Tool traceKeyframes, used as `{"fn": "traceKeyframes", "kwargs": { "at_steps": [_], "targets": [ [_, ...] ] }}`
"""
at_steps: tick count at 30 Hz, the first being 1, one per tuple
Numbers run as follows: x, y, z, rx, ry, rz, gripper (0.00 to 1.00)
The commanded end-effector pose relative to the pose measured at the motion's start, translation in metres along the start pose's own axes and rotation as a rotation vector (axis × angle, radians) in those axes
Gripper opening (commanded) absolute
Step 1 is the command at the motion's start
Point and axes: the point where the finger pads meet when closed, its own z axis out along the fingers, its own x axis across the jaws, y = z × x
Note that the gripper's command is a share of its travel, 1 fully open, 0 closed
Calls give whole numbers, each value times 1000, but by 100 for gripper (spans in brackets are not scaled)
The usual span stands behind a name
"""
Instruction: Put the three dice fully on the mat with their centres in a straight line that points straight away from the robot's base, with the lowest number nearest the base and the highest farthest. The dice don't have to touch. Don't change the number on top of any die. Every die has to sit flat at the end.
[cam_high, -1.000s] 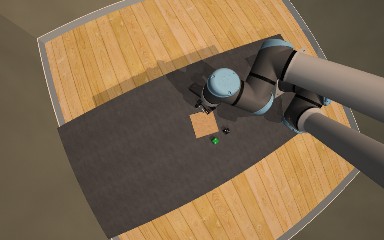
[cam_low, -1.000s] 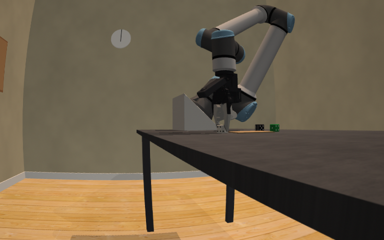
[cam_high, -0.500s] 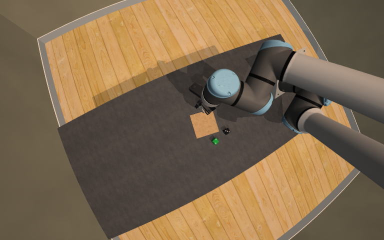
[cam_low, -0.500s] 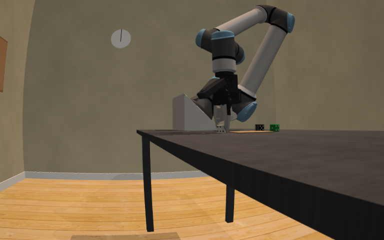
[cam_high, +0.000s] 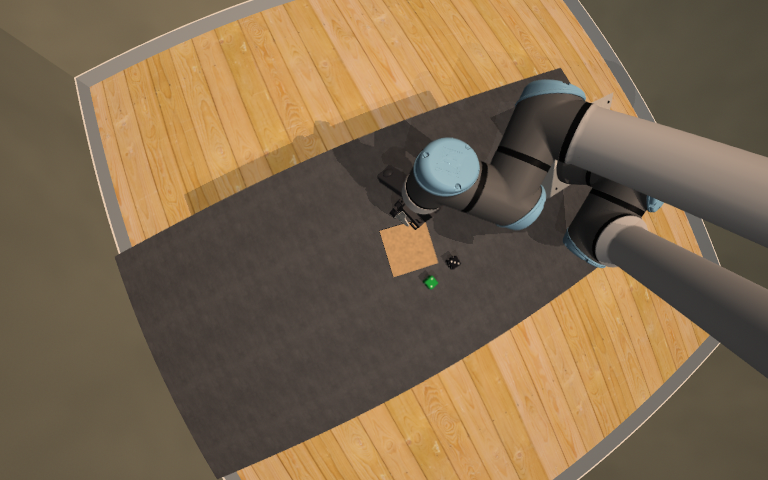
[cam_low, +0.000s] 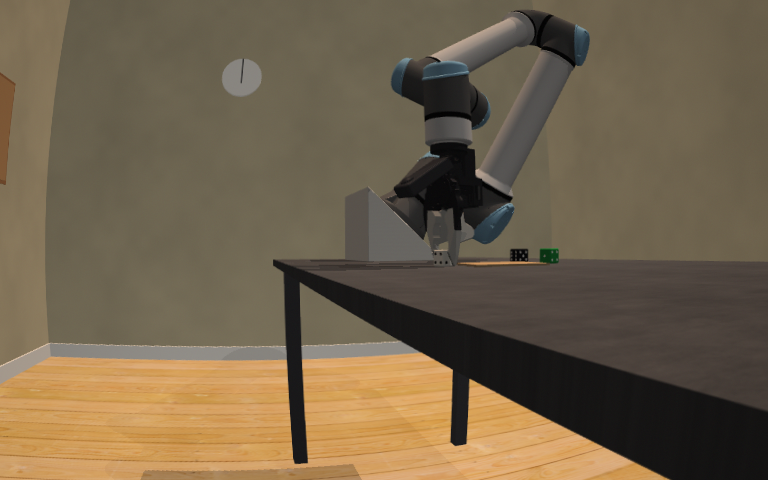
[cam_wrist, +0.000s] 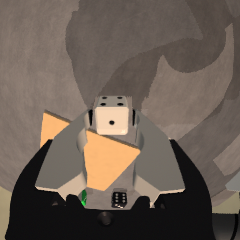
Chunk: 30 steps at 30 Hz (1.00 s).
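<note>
A white die (cam_wrist: 114, 117) sits on the dark table top just beyond a corner of the tan mat (cam_high: 408, 250). My gripper (cam_low: 443, 257) is lowered over it, with one finger on each side. The fingers stand partly open around the die and I see narrow dark gaps beside it. In the top view the wrist hides this die. A black die (cam_high: 452, 262) and a green die (cam_high: 431, 282) lie on the table just off the mat's opposite side. Both also show in the exterior view, the black die (cam_low: 518, 254) and the green die (cam_low: 548, 255).
The arm's grey wedge base (cam_low: 379, 232) stands right behind the gripper. The arm's elbow and upper links (cam_high: 509, 169) hang over the table's right part. The mat (cam_low: 500, 265) is thin and flat.
</note>
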Motion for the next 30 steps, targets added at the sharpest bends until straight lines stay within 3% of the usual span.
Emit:
{"fn": "traceKeyframes", "kwargs": {
  "at_steps": [1,8,9,30],
  "targets": [
    [0,0,-1,1,-1,0,28],
    [0,0,-1,1,-1,0,28],
    [0,0,-1,1,-1,0,10],
    [0,0,-1,1,-1,0,10]
  ]
}}
